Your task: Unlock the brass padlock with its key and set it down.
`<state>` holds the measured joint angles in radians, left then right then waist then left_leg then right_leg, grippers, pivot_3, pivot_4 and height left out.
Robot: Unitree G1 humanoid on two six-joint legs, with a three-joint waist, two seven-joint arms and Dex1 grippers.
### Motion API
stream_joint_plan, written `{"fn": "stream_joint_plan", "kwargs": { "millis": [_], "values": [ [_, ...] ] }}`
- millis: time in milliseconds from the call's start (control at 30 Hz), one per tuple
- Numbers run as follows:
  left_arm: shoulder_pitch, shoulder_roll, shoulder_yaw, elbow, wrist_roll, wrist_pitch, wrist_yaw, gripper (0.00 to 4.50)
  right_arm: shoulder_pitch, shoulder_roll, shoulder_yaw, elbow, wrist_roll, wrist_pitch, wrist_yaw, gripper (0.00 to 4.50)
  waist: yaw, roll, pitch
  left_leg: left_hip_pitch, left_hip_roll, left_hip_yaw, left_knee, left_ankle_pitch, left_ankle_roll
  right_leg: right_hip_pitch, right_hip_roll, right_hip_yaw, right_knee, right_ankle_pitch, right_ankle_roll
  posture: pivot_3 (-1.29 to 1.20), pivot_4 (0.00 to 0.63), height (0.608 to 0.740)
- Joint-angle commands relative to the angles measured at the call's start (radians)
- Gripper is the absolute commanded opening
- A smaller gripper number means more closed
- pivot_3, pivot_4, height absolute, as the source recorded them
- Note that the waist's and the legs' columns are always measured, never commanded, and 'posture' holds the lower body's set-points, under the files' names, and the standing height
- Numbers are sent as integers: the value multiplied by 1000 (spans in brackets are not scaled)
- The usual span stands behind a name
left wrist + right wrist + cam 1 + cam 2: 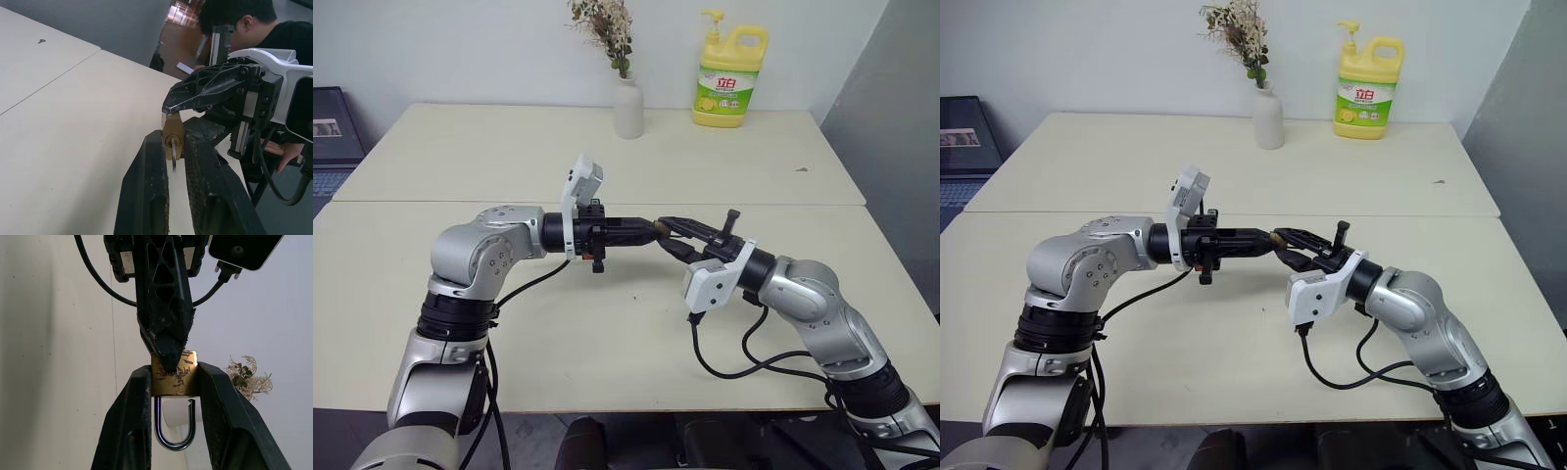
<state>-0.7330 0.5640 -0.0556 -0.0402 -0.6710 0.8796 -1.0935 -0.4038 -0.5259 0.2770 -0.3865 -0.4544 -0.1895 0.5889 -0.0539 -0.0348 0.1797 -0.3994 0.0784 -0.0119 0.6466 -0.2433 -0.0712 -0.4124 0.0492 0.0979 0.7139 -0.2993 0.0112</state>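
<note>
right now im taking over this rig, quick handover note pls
Right claw: shut on the brass padlock, held in the air above the near table.
Left claw: closed on the padlock's body, not on the key, which sits in the keyhole.
Done: key inserted. The shackle shows a gap at one end in the right wrist view, so it looks released.
Left: confirm it is unlocked, then set the padlock down on the table.
</note>
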Motion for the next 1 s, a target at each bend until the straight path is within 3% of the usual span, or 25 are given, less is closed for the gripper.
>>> {"fn": "stream_joint_plan", "kwargs": {
  "millis": [33,267,467,700,867,1000],
  "values": [
    [-21,-1,3,-9,1,-13,0,152,-23,9,4,-30,0,-23,-4,934,0,0,0,0,0,0,0,0,0,0,0,0,0,0,0,0,150,740],
    [-16,-5,6,-10,2,-18,0,152,-7,-3,0,-24,8,-2,20,934,0,0,0,0,0,0,0,0,0,0,0,0,0,0,0,0,150,740],
    [-14,4,7,-4,3,-26,-20,152,51,-59,-56,-26,26,8,35,3039,3,0,0,0,0,0,0,0,0,0,0,0,-1,0,0,0,150,740],
    [-15,17,12,25,8,-65,-71,152,150,-171,-164,-49,158,-30,92,3046,5,0,0,0,0,0,0,0,0,1,0,0,-1,-1,1,0,150,740],
    [-21,24,11,45,18,-88,-89,152,156,-209,-237,-90,410,80,197,3046,1,0,0,1,0,0,0,0,0,2,0,0,-1,-1,2,0,150,740],
    [-21,32,3,35,18,-101,-115,152,79,-163,-244,-188,599,273,208,2107,-3,0,0,1,0,-1,0,0,0,2,0,0,-1,-1,2,0,150,740]
  ]
}}
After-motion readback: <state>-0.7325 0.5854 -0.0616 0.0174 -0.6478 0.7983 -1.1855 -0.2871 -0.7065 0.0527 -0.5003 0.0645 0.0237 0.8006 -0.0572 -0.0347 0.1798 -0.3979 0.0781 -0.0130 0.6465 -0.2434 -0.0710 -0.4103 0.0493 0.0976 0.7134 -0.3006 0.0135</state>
